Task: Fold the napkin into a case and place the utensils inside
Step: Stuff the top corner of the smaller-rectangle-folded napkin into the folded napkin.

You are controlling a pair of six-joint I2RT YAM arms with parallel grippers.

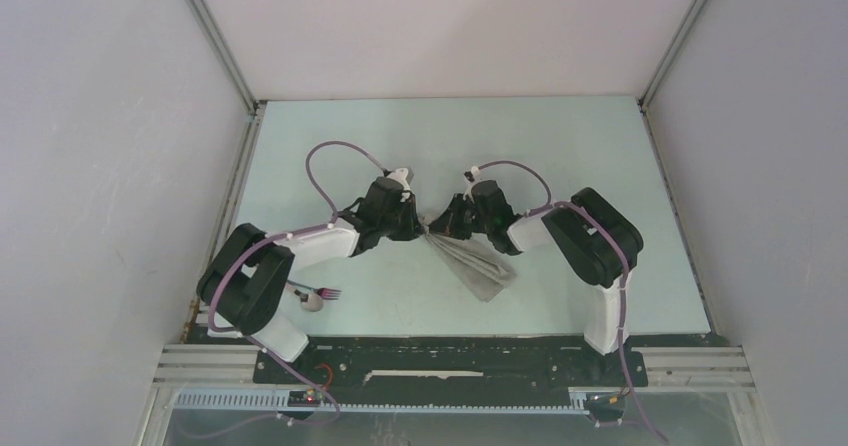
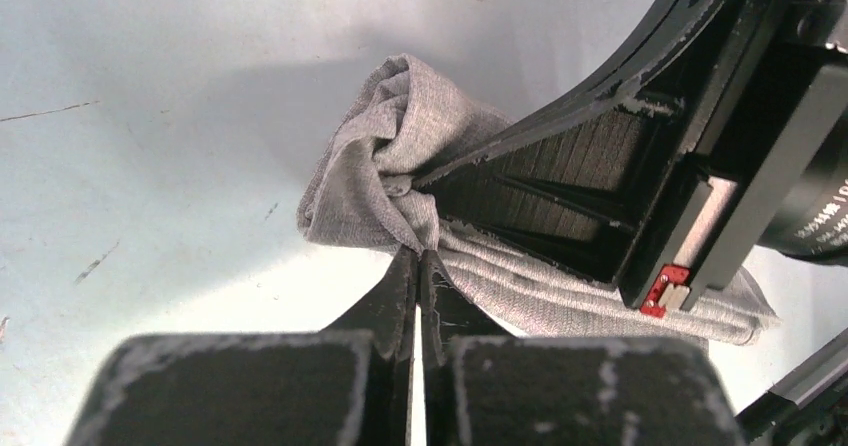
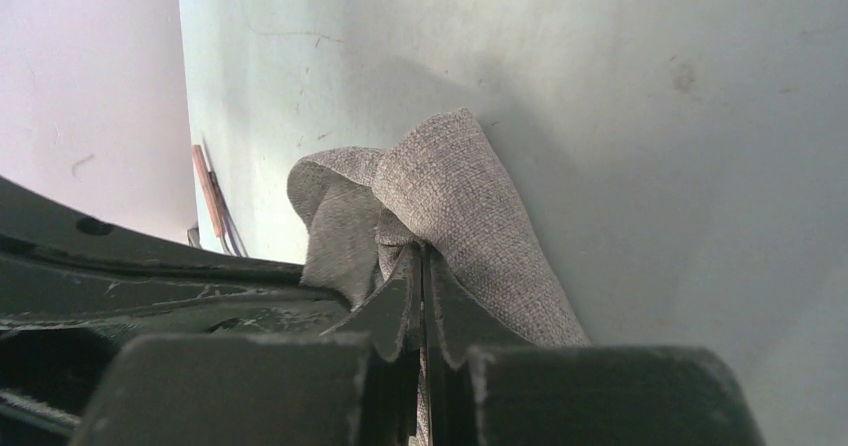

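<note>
We are gripping one bunched end of the napkin [image 1: 482, 268] with left fingers [image 2: 395, 301] and right fingers [image 3: 395, 311], both pairs clamped tight, tips nearly touching.

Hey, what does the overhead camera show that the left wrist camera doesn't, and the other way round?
Only the overhead view shows the utensils lying at the near left of the table, and the whole folded length of the napkin trailing toward the near edge. Only the left wrist view shows, close up, the left gripper shut on the napkin's bunched end, plus the cloth's weave. Both show the napkin, the pale table and the right gripper at that same end.
</note>
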